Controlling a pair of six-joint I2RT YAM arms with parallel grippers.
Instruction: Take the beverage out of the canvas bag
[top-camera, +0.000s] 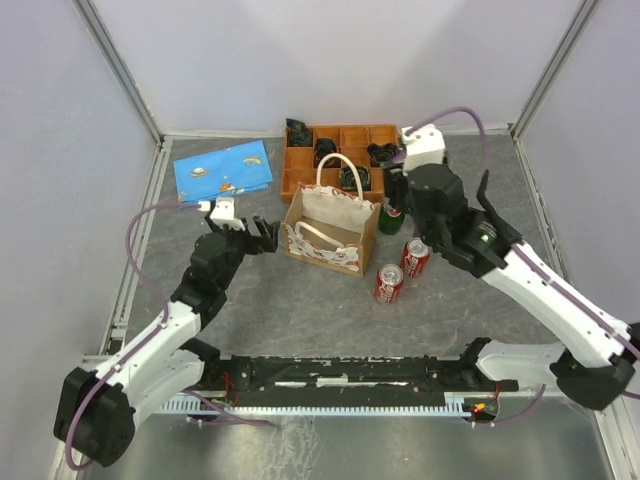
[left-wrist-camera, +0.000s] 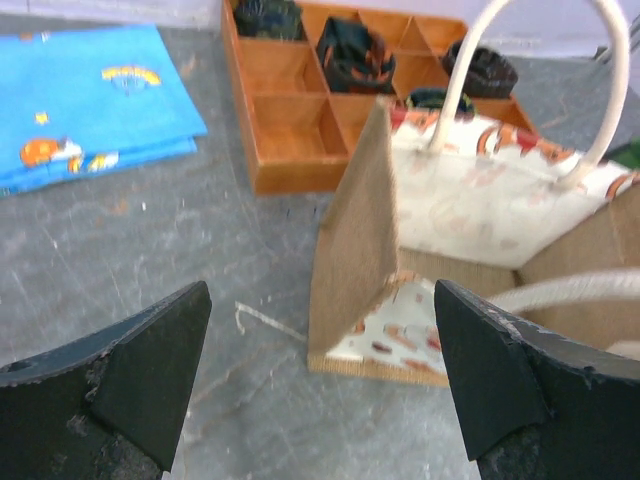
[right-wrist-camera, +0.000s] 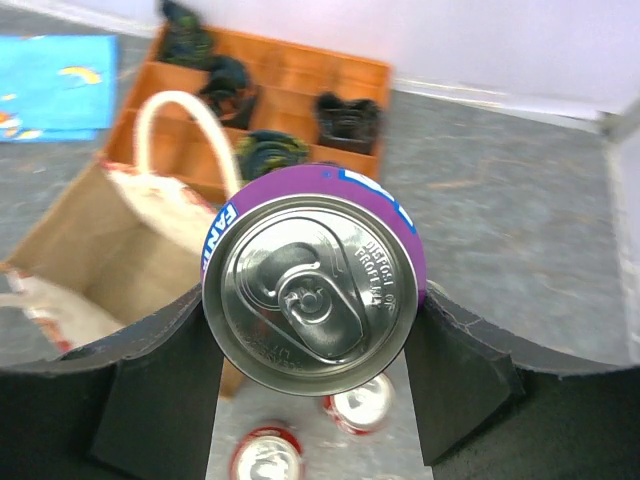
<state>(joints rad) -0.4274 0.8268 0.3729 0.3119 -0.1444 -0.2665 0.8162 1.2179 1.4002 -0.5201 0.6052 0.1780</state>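
Beside canvas bag (right-wrist-camera: 90, 240), right jaws grip purple can (right-wrist-camera: 315, 275); left jaws gape.

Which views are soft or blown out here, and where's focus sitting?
Right wrist: focus on the purple can lid, mild glare on the metal, the red cans below and the orange tray soft. Left wrist: canvas bag slightly blurred throughout. Top external: even light, faint shadows, nothing clipped.

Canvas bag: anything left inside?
Bare lining and one drooping handle show inside the canvas bag. Its floor behind the near wall is hidden; the purple can partly blocks the right wrist view.
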